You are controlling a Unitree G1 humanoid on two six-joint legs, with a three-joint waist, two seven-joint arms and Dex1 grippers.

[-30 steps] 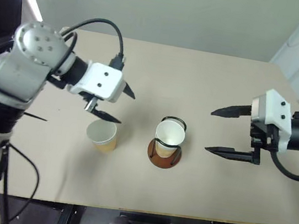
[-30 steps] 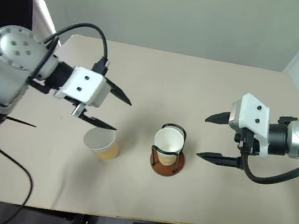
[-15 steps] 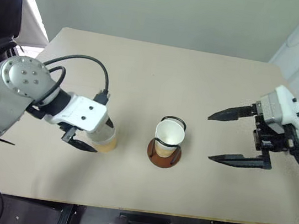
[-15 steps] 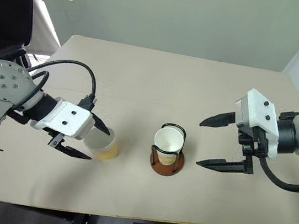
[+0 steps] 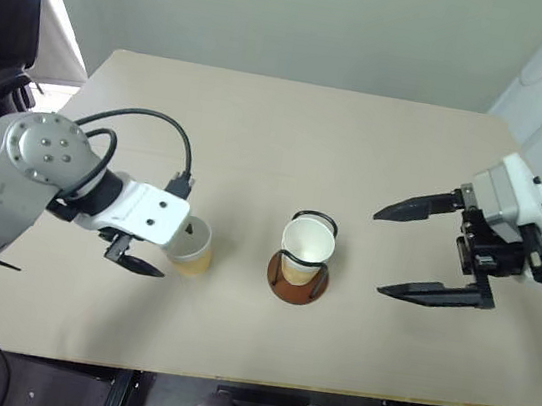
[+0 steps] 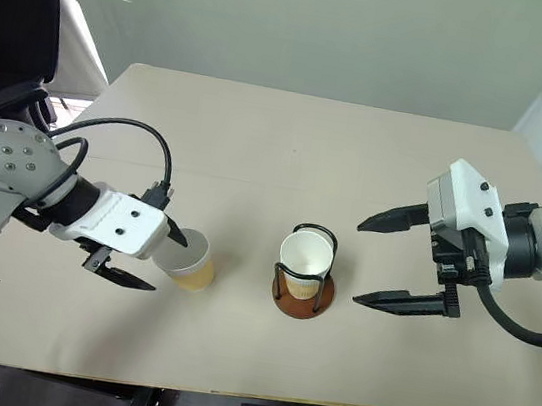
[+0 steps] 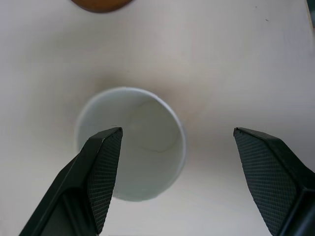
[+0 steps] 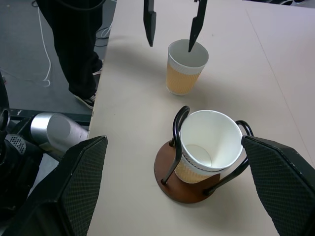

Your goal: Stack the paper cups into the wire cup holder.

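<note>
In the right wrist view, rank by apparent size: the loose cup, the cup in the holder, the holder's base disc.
1. Wire cup holder's base disc, widest on screen, though partly covered.
2. Cup in the holder.
3. Loose paper cup.
The loose cup stands farther from the camera, so the two cups may really match.

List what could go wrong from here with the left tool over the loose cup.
1. The left tool is open, but off-centre: in the right wrist view one finger dips inside the loose paper cup and the other hangs outside, so closing may crush its wall or tip it.
2. The wire cup holder already holds a cup, so nesting another may jam or catch a wire loop.
</note>
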